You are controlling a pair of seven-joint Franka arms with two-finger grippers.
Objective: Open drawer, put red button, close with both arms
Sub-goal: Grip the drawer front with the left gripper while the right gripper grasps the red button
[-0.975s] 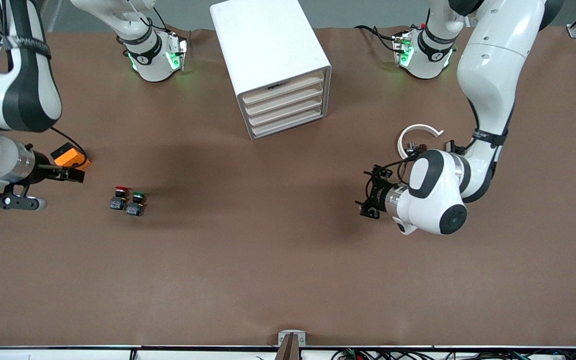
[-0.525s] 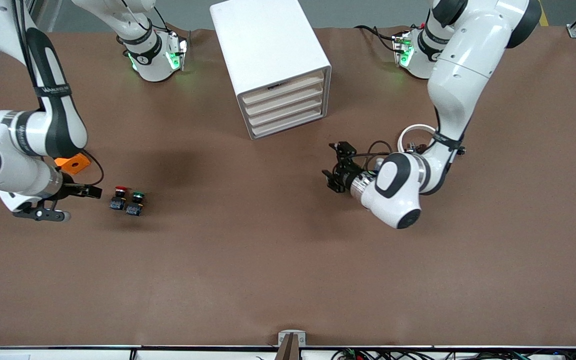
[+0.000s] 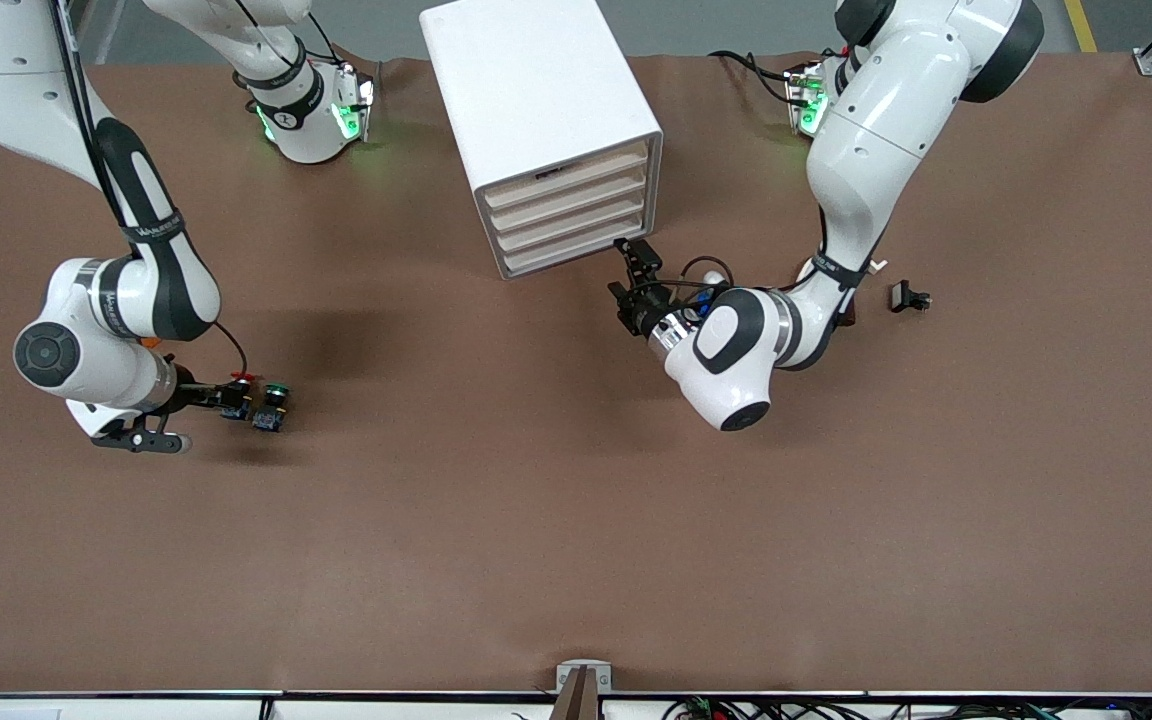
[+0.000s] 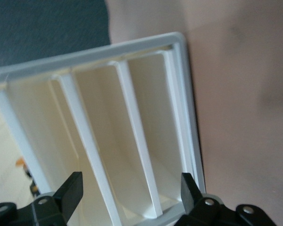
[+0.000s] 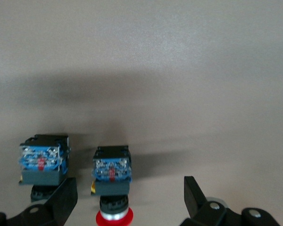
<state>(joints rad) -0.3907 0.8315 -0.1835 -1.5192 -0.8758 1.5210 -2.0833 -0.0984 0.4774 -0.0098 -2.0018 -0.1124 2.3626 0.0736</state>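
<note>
The white four-drawer cabinet (image 3: 546, 130) stands between the arm bases, all drawers shut. The drawer (image 3: 571, 200), second from top, has a beige front. My left gripper (image 3: 629, 283) is open just in front of the cabinet's lower corner at the left arm's end. The left wrist view shows the drawer fronts (image 4: 104, 122) close between my open fingers (image 4: 71, 190). The red button (image 3: 240, 384) lies beside a green-capped button (image 3: 276, 394). My right gripper (image 3: 228, 397) is open, low at the red button (image 5: 112, 188), which lies between the jaws, untouched.
A small black part (image 3: 908, 297) lies on the brown table toward the left arm's end. The green-capped button's block (image 5: 42, 165) lies right beside one right finger (image 5: 61, 202). The left arm's wrist (image 3: 736, 360) hangs low over the table in front of the cabinet.
My left gripper has swung in from the left arm's end up to the cabinet front. My right gripper has moved in around the red button. The orange block is now mostly hidden.
</note>
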